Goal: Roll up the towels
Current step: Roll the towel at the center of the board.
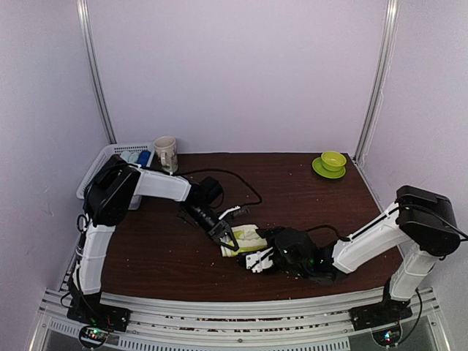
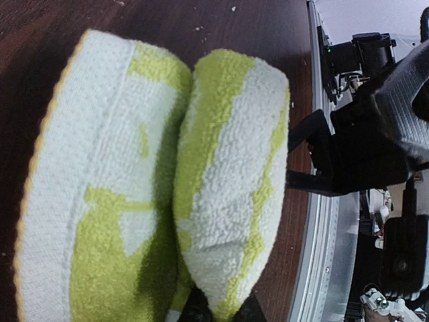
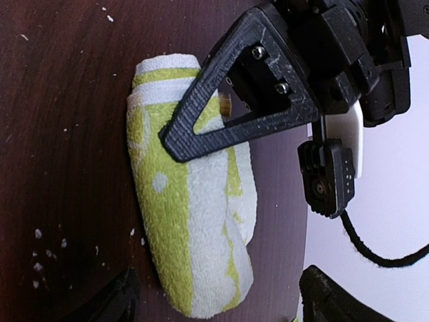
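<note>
Writing: the mug carries a dark print, too small to read.
Yellow-green towel: lies on the dark wood table, toward 6 o'clock of its centre. It is terry cloth with white patches, folded into a thick, loose bundle.
Left gripper: reaches in from 10 o'clock with its jaws pressed together on the towel's end.
Right gripper: fingers spread wide, one on each side of the towel's other end, not touching it.
Left wrist view only: two puffy lobes of the towel, a yellow hem at 9 o'clock.
Both wrist views: crumbs on the wood.
Top view only: white slatted basket at 10 o'clock, mug at 11, green cup on its saucer at 1 o'clock.
</note>
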Controlling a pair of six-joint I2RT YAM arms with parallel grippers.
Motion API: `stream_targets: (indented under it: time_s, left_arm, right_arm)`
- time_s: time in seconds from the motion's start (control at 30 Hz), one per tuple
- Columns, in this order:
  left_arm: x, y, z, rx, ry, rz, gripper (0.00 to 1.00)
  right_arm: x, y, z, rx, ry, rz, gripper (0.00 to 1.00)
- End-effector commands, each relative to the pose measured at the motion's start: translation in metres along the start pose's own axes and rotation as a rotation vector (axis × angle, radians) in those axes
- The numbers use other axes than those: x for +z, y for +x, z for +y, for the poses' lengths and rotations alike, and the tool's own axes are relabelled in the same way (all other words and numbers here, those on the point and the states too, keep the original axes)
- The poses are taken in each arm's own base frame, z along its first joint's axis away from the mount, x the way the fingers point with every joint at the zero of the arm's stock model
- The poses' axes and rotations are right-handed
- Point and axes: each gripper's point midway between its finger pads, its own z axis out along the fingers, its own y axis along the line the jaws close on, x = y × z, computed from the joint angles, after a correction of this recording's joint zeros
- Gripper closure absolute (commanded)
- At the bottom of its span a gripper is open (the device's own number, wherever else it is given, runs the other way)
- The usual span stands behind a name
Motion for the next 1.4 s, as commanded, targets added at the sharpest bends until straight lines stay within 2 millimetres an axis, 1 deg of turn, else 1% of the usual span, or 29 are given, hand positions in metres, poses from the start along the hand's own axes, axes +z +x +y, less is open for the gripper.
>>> stream_targets:
  time_s: [0.0, 0.17, 0.23, 0.3, 0.43, 0.5, 0.6, 0.7, 0.73, 0.83, 0.9, 0.93, 0.97, 1.0, 1.03, 1.07, 1.2, 1.23, 1.33, 1.37]
  left_arm:
    - [0.014, 0.057, 0.057, -0.148, -0.150, 0.164, 1.00]
    - [0.014, 0.055, 0.058, -0.143, -0.142, 0.161, 1.00]
    - [0.013, 0.056, 0.059, -0.145, -0.139, 0.161, 1.00]
    - [0.013, 0.057, 0.059, -0.145, -0.136, 0.162, 1.00]
    - [0.012, 0.057, 0.059, -0.142, -0.135, 0.163, 1.00]
    - [0.012, 0.056, 0.057, -0.135, -0.132, 0.163, 1.00]
    - [0.009, 0.053, 0.054, -0.118, -0.128, 0.158, 0.94]
    - [0.005, 0.050, 0.050, -0.091, -0.128, 0.154, 0.89]
    - [0.004, 0.050, 0.048, -0.080, -0.130, 0.155, 0.87]
    - [-0.006, 0.040, 0.042, -0.037, -0.156, 0.135, 0.75]
    - [-0.016, 0.031, 0.038, -0.006, -0.200, 0.113, 0.62]
    - [-0.023, 0.025, 0.039, 0.012, -0.246, 0.101, 0.58]
    - [-0.029, 0.020, 0.037, 0.023, -0.275, 0.086, 0.49]
    - [-0.037, 0.015, 0.036, 0.031, -0.303, 0.069, 0.35]
    - [-0.045, 0.011, 0.035, 0.035, -0.335, 0.055, 0.06]
    - [-0.052, 0.008, 0.034, 0.041, -0.367, 0.044, 0.03]
    - [-0.080, -0.004, 0.022, 0.070, -0.476, -0.022, 0.02]
    - [-0.086, -0.005, 0.021, 0.066, -0.509, -0.039, 0.02]
    - [-0.111, -0.012, 0.014, 0.076, -0.618, -0.109, 0.02]
    - [-0.122, -0.015, 0.012, 0.079, -0.667, -0.137, 0.02]
  right_arm:
    - [0.015, -0.003, -0.002, -0.055, 0.011, 0.045, 0.19]
    - [0.030, -0.001, 0.006, -0.082, -0.022, 0.076, 0.21]
    - [0.036, 0.002, 0.013, -0.095, -0.042, 0.094, 0.24]
    - [0.042, 0.006, 0.017, -0.106, -0.060, 0.119, 0.32]
    - [0.053, 0.014, 0.024, -0.105, -0.106, 0.161, 0.52]
    - [0.055, 0.014, 0.026, -0.097, -0.127, 0.161, 0.67]
    - [0.057, 0.013, 0.030, -0.082, -0.181, 0.154, 0.80]
    - [0.057, 0.013, 0.035, -0.069, -0.247, 0.155, 0.97]
    - [0.056, 0.013, 0.037, -0.066, -0.271, 0.152, 1.00]
    - [0.052, 0.010, 0.041, -0.049, -0.332, 0.139, 1.00]
    - [0.049, 0.007, 0.045, -0.035, -0.373, 0.133, 1.00]
    - [0.048, 0.006, 0.046, -0.026, -0.393, 0.133, 1.00]
    - [0.047, 0.005, 0.048, -0.020, -0.409, 0.134, 1.00]
    - [0.047, 0.004, 0.049, -0.014, -0.428, 0.137, 1.00]
    - [0.045, 0.003, 0.049, -0.008, -0.441, 0.138, 1.00]
    - [0.044, 0.002, 0.050, -0.003, -0.454, 0.137, 1.00]
    - [0.037, -0.003, 0.050, 0.021, -0.499, 0.130, 1.00]
    - [0.035, -0.004, 0.050, 0.030, -0.508, 0.128, 1.00]
    - [0.030, -0.006, 0.051, 0.048, -0.541, 0.126, 1.00]
    - [0.028, -0.007, 0.050, 0.054, -0.554, 0.128, 1.00]
